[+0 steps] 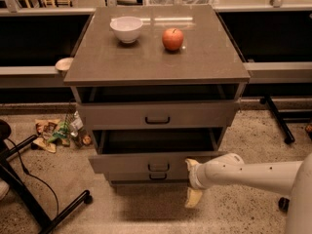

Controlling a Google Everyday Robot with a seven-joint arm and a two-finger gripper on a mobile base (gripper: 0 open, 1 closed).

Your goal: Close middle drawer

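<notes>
Middle drawer: stands out from the cabinet, second of three, its shallow grey tray open to view and bare; the low front carries a small dark handle at its centre.
End effector: low at the right part of the middle drawer's front, just right of the handle, with pale yellowish fingers spread wide and holding nothing.
Upper finger: against or just before the drawer front – I cannot tell whether it touches.
Lower finger: hangs below the cabinet's base, over the floor.
Arm: white, reaching in from the right edge, roughly level.
Top drawer: taller front with a bolder black handle, also a little way out, leaving a dark gap under the tabletop.
Bottom drawer: narrowest front, tucked beneath the middle one.
Bowl: white, upright, on the far left of the tabletop.
Apple: red, to the right of the bowl – well apart from it.
Floor: speckled, with scattered wrappers left of the cabinet.
</notes>
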